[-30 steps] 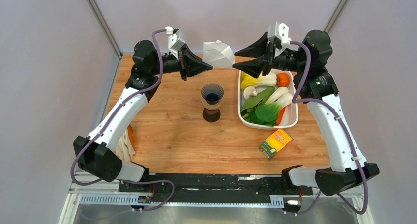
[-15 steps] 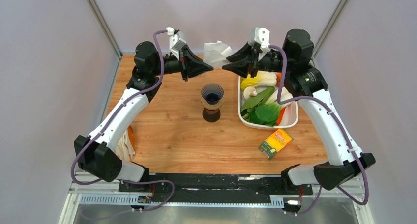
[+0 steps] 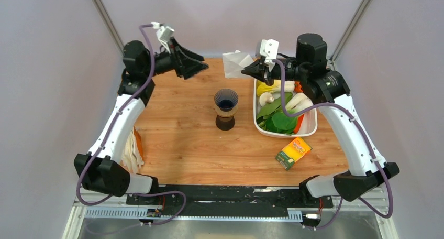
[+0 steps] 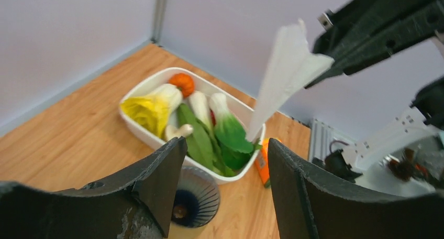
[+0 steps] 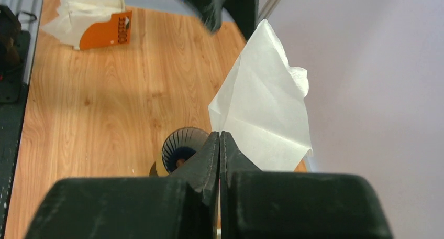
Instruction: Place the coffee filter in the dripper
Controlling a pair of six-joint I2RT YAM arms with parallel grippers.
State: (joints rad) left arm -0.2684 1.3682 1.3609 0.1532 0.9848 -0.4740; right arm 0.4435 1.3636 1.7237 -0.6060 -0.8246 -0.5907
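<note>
pale wood tabletop (image 3: 178, 134) between plain grey walls is what i'm working over. the coffee filter (image 5: 267, 102) is up in the air near the table's far edge, behind the dripper (image 3: 225, 109) and just beside the far end of the white vegetable tub (image 3: 312, 125). the right gripper (image 5: 220, 138) has its two fingers pressed flat together on the filter's lower corner, and the rest of the sheet fans upward, free. the left gripper (image 3: 191, 67) hangs apart to the left with its fingers spread, holding nothing. the dripper stands upright mid-table, ribbed mouth facing up, and the filter is not yet in it. i judge the filter to be thin, almost weightless paper: floppy, quick to crease or tear, and likely to sway as the arm travels. the corner pinch looks secure enough for carrying. i expect the folded sheet will want opening into a cone before it seats, so the free claw could take the opposite edge gently. as for writing, the orange sleeve of spare filters (image 5: 102, 32) at the left side of the table carries dark lettering that i cannot read. the small yellow-orange carton (image 3: 293, 152) near the tub has a printed face too small to make out.
</note>
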